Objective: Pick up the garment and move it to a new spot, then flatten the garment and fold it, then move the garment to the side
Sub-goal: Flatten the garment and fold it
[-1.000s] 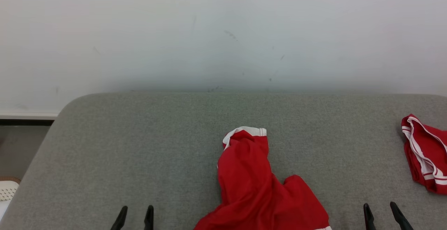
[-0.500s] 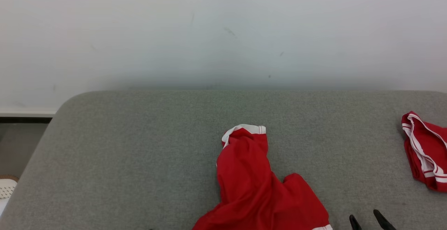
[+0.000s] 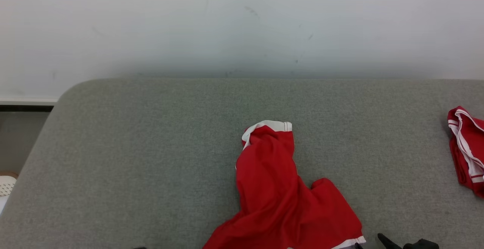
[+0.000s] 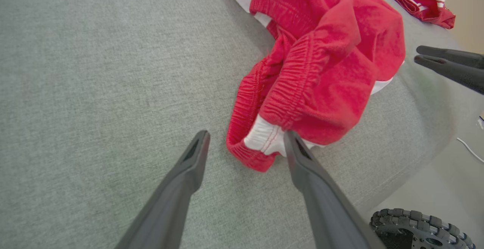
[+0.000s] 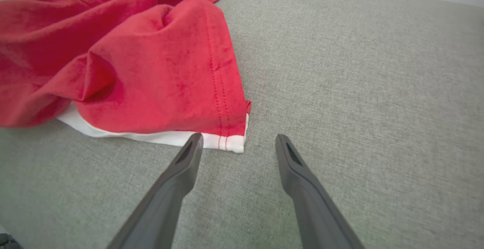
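The garment is a pair of red shorts with white trim, lying crumpled on the grey cushion near its front edge. In the left wrist view my left gripper is open just above the cushion, and the garment's gathered waistband end with its white patch sits between the fingertips. My right gripper is open too, its tips on either side of the white-hemmed corner of the garment. In the head view the right gripper pokes in at the bottom edge, right of the hem.
A second red garment with white stripes lies at the cushion's right end. A white wall rises behind the cushion. Floor and a white perforated object lie past the left edge. My wheeled base shows below the cushion's front.
The head camera has shifted, so the whole picture sits higher. The left fingers dropped below the bottom edge. The right gripper moved left toward the garment's hem. The garment itself lies as before.
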Tool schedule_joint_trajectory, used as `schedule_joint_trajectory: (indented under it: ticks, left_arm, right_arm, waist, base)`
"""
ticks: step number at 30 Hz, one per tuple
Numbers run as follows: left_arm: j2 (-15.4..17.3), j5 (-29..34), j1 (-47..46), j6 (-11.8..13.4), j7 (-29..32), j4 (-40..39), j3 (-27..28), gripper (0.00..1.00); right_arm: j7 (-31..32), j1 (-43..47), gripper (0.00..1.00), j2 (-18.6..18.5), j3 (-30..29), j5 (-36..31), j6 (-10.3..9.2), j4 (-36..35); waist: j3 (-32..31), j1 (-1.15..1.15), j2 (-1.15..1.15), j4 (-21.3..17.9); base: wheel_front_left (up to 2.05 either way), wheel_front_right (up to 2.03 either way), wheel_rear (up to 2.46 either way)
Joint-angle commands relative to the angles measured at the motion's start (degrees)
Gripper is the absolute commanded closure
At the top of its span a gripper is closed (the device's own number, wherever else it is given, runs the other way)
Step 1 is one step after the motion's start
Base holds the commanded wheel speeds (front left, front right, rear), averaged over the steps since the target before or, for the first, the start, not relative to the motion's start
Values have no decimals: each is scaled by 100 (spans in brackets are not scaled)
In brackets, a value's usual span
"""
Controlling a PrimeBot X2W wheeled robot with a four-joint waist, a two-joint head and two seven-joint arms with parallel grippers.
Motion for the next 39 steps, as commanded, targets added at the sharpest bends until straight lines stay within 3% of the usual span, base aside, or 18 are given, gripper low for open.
schedule_joint_trajectory:
  ticks: [1,21,22,23,25,26,27,28,29,33,39]
  left_arm:
    - [81,-113,-126,-15,15,28,-118,0]
    - [259,-689,-1031,-15,-127,439,-1125,0]
    - [255,-734,-1064,-15,-143,473,-1187,4]
    - [249,-779,-1101,-15,-144,499,-1265,41]
    - [227,-851,-1180,-15,-184,553,-1354,79]
    - [215,-869,-1215,-15,-210,581,-1405,100]
    - [215,-869,-1215,-15,-210,581,-1405,100]
    - [212,-899,-1243,-15,-223,608,-1449,100]
    - [214,-946,-1268,-15,-243,636,-1499,100]
    - [197,-1329,-1306,-15,-289,616,-1520,100]
    - [389,-2449,-1139,-15,-269,-157,-1191,100]
  right_arm:
    - [27,-125,0,-32,85,42,-16,93]
    - [65,-782,0,-110,975,489,-15,583]
    - [125,-806,0,-89,1039,551,-15,605]
    - [204,-835,0,-65,1114,629,-10,628]
    - [385,-886,0,-62,1303,750,-2,674]
    - [485,-906,14,-48,1411,843,0,676]
    - [485,-906,14,-48,1411,843,0,676]
    - [546,-937,65,-42,1487,969,7,660]
    - [553,-978,100,-40,1546,1095,11,609]
    - [510,-994,100,-114,1505,1950,5,283]
    - [483,-820,100,-636,1236,3138,-12,-516]
  waist:
    - [100,0,0,39]
    - [432,0,0,65]
    - [442,0,0,58]
    - [450,0,0,52]
    - [471,0,0,51]
    - [477,0,0,51]
    - [477,0,0,51]
    - [476,0,0,51]
    - [472,0,0,53]
    - [406,0,0,57]
    - [181,0,0,45]
  base:
    - [0,0,0]
    - [0,0,0]
    - [0,0,0]
    - [0,0,0]
    - [0,0,0]
    - [0,0,0]
    - [0,0,0]
    - [0,0,0]
    - [0,0,0]
    - [0,0,0]
    - [0,0,0]
